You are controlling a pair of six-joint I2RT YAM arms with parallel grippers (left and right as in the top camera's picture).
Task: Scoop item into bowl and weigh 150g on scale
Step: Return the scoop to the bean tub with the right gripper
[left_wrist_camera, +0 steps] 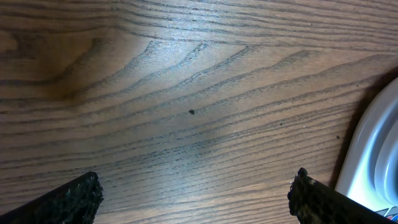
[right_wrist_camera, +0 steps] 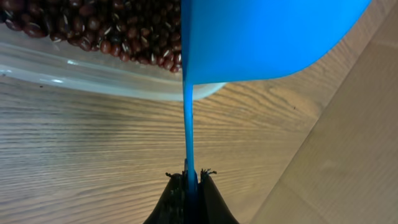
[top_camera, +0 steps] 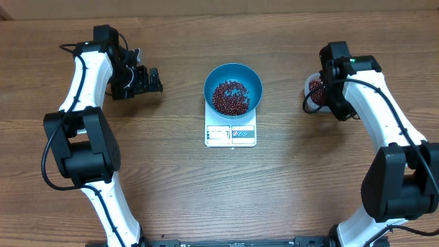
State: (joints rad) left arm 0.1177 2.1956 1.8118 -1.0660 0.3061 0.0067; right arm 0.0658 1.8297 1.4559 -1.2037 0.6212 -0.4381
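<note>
Two arms: one stands on each side of the brown wood table (top_camera: 171, 185).
Left gripper (top_camera: 156, 80): wide open and holding nothing. It is in the upper left of the overhead view, well apart from the bowl.
Left wrist view: the two black fingers (left_wrist_camera: 74, 200) sit in the bottom corners with bare wood between them. A white rounded thing (left_wrist_camera: 379, 155) shows at the right edge, and I cannot tell what it is.
Right gripper (right_wrist_camera: 189, 180): shut tight on the thin handle of the blue scoop (right_wrist_camera: 267, 37).
Scoop: its wide part fills the top right of the right wrist view, in front of the tub rim. Its inside is hidden, so I cannot tell if it has anything in it.
Tub (right_wrist_camera: 93, 71): clear plastic, in the upper left of the right wrist view. In the overhead view it is on the right side, partly hidden by the right arm.
Bowl (top_camera: 255, 79): round and blue, just above the middle of the overhead view, sitting on the scale.
Beans (top_camera: 230, 97): a small dark red heap lies in the bottom of the bowl. Lots more beans (right_wrist_camera: 93, 28) are in the tub.
Scale (top_camera: 230, 134): small, white and flat, under the bowl. Its front edge with the display sticks out below the bowl.
</note>
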